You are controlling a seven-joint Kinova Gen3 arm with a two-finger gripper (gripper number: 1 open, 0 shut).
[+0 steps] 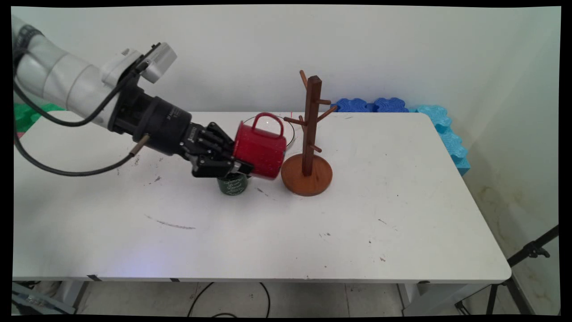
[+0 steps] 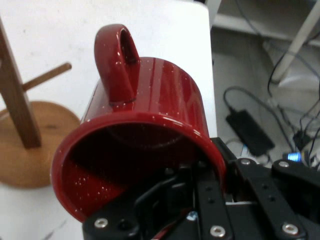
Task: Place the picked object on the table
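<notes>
Main view: the pincer (image 1: 237,166) is seen clamped on the rim of a red mug (image 1: 260,150), one finger inside the mouth and the other outside the wall. The mug is held tilted on its side above the desk (image 1: 402,201), handle uppermost, just left of the wooden mug tree (image 1: 309,138) and close to its round base. A dark green mug (image 1: 233,184) stands on the desk directly beneath the pincer.

In the hand view the red mug's (image 2: 145,135) handle loop is shown at the top, with the tree off to the left. The grip should be kept firm on the rim, and clearance kept from the green mug and the tree's base.
</notes>
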